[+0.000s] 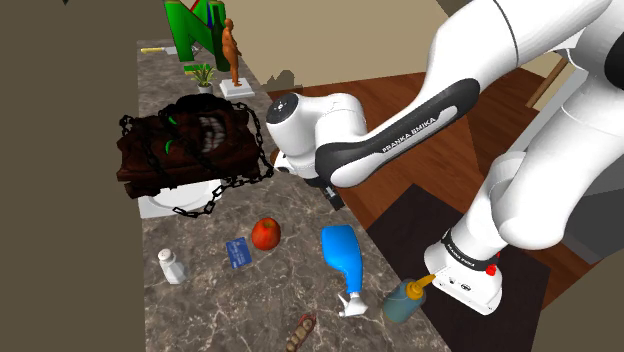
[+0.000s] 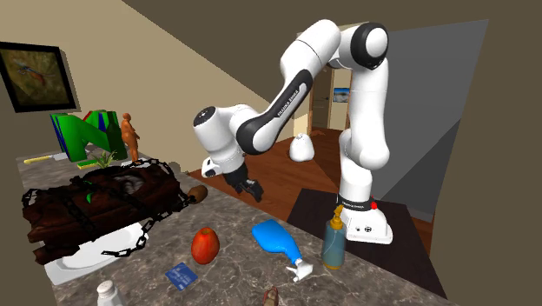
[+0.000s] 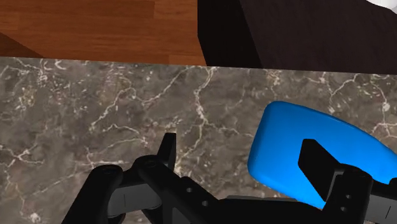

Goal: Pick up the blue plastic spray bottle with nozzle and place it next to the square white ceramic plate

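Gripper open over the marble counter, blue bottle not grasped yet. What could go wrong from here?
The blue plastic spray bottle lies on its side, beneath one finger of the open black gripper rather than between both; closing may shove or roll it.
The upright teal bottle with yellow cap stands beside the blue bottle's white nozzle; a sweep could topple it.
A brown chained bundle covers most of the square white plate; placing nearby may snag it.
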Tool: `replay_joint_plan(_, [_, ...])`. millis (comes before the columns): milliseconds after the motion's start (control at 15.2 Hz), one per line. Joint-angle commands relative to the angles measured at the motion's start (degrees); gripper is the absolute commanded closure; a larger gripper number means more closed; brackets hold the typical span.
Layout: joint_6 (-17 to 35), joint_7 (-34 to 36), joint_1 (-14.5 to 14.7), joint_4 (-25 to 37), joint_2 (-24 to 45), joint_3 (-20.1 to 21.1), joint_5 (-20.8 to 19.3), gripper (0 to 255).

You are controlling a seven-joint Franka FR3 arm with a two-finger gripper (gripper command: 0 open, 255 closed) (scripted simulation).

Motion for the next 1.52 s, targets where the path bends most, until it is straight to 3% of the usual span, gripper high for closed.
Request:
replay_joint_plan(0, [2.02,0.35,-0.22,-1.46,0.59,-0.23,-0.59,0])
replay_joint_plan(528, [2.01,0.35,-0.22,-1.46,0.59,-0.23,-0.58,0])
replay_joint_plan(594, [2.01,0.35,-0.22,-1.46,0.59,-0.23,-0.58,255])
replay_joint_plan(1188, [2.01,0.35,-0.22,-1.46,0.59,-0.23,-0.58,255])
replay_joint_plan(1254, [2.01,0.35,-0.22,-1.46,0.59,-0.23,-0.58,0])
replay_joint_plan(1452, [9.03,-8.66,1.55,-6.34,-1.67,1.64,1.77,0])
